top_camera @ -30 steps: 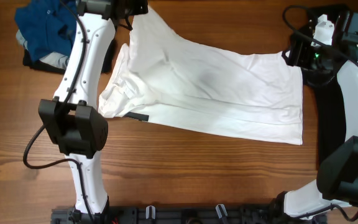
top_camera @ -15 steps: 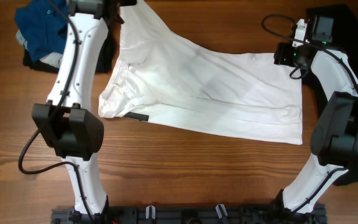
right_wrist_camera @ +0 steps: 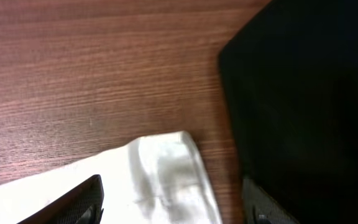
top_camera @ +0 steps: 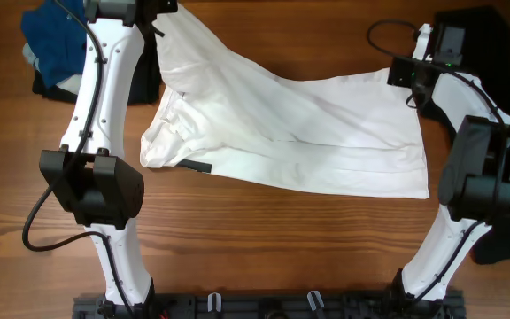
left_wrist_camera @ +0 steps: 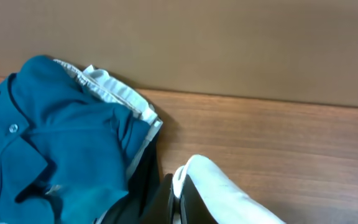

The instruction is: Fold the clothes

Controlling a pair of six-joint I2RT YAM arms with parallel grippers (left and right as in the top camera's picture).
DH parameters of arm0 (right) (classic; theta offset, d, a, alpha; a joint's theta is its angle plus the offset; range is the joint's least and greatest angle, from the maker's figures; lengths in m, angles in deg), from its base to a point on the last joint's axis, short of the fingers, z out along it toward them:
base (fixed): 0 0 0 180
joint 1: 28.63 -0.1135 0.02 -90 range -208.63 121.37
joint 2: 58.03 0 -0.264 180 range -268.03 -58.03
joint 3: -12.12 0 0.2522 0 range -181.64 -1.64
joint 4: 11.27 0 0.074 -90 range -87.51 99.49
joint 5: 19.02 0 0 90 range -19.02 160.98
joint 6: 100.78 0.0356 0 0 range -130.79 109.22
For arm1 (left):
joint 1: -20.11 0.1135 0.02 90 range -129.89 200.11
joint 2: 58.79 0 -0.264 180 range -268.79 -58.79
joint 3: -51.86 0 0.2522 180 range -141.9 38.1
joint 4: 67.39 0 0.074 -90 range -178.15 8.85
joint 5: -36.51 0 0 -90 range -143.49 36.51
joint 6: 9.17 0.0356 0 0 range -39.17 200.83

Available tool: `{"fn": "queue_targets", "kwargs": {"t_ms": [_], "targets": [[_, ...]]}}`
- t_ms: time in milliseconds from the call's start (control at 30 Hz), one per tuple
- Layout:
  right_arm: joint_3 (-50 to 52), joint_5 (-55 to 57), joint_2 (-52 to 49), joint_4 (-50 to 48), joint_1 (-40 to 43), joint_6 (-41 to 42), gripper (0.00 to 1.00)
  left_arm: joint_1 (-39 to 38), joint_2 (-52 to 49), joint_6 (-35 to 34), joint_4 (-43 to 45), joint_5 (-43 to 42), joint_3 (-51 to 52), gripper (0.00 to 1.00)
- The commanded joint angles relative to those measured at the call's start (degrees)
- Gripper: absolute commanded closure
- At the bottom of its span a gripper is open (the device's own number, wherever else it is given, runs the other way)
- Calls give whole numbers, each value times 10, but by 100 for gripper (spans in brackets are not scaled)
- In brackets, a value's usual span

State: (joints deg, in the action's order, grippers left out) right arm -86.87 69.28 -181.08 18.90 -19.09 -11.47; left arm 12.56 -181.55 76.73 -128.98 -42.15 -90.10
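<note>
A white garment (top_camera: pixel 299 133) lies spread across the middle of the wooden table. My left gripper (top_camera: pixel 159 11) at the far left is shut on its upper left corner, and the cloth shows pinched between the fingers in the left wrist view (left_wrist_camera: pixel 180 190). My right gripper (top_camera: pixel 407 73) is open over the garment's upper right corner (right_wrist_camera: pixel 166 168), one finger on each side of it.
A pile of blue clothes (top_camera: pixel 56 40) lies at the far left, also in the left wrist view (left_wrist_camera: pixel 48 137). A black garment (top_camera: pixel 494 35) lies at the far right, close beside my right gripper (right_wrist_camera: pixel 303 106). A small black tag (top_camera: pixel 197 166) shows at the white garment's lower left edge.
My left gripper has pulled the garment's corner further up and left. My right gripper has moved left onto the upper right corner, and that edge has shifted slightly.
</note>
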Motion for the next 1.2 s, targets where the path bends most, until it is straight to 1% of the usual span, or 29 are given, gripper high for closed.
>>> {"fn": "queue_targets", "kwargs": {"t_ms": [0, 167, 300, 333, 367, 400, 433, 567, 633, 667, 867, 967, 1167], "targets": [[-5, -17, -29, -22, -14, 9, 28, -3, 20, 7, -13, -2, -4, 96], [-5, -24, -49, -37, -20, 9, 30, -9, 20, 7, -27, -3, -4, 96], [-5, 1, -60, -51, -20, 9, 34, -9, 20, 7, -36, -3, -4, 96], [-5, 5, -60, -52, -20, 8, 38, -9, 20, 7, -38, -3, -4, 96], [-5, 7, -60, -54, -20, 8, 44, -9, 20, 7, -40, -3, -4, 96], [-5, 7, -60, -57, -20, 8, 64, -9, 19, 7, -42, -3, -4, 96], [-5, 7, -60, -60, -20, 7, 67, -9, 19, 7, -42, -3, -4, 96], [-5, 20, -66, -71, -20, 6, 69, -9, 19, 7, -50, -4, -4, 96], [-5, 20, -72, -69, -20, 6, 74, -9, 19, 7, -54, -4, -4, 96], [-5, 19, -76, -68, -20, 6, 96, -9, 19, 7, -56, -4, -4, 96], [-16, 20, -76, -51, -21, -9, 96, -9, 18, 6, -56, -4, -4, 96], [-44, 19, -67, -13, -20, -8, 96, -9, 18, 6, -53, -4, -4, 96], [-187, 18, -22, 117, -16, -10, 96, -9, 18, 7, 8, -4, -4, 96]]}}
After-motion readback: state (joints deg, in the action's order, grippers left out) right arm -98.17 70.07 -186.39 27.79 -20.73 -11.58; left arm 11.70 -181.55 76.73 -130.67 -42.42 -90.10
